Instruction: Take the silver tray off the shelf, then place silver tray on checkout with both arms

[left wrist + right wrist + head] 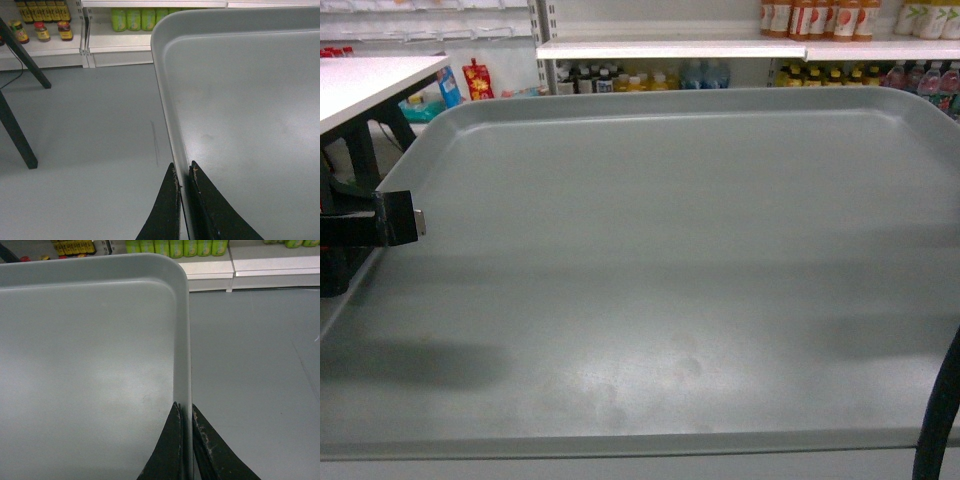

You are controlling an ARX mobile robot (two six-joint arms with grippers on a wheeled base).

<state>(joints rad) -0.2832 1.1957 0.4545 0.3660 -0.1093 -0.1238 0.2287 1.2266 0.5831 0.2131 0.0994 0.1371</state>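
Note:
The silver tray (660,280) fills most of the head view, dull grey with a low rim, held level in the air. In the head view my left gripper (402,222) clamps its left edge. In the left wrist view that gripper (183,175) is shut on the tray's left rim (167,115), with grey floor beneath. My right gripper (186,412) is shut on the tray's right rim (182,340), also above bare floor. The checkout (365,82), a white tabletop, stands at the upper left. The white shelf (670,48) runs along the back.
Bottles line the shelves behind the tray (820,18), and green bottles (132,19) stand on a low shelf. The checkout's black legs (17,137) slant down to the floor left of the tray. A black cable (940,410) hangs at the lower right.

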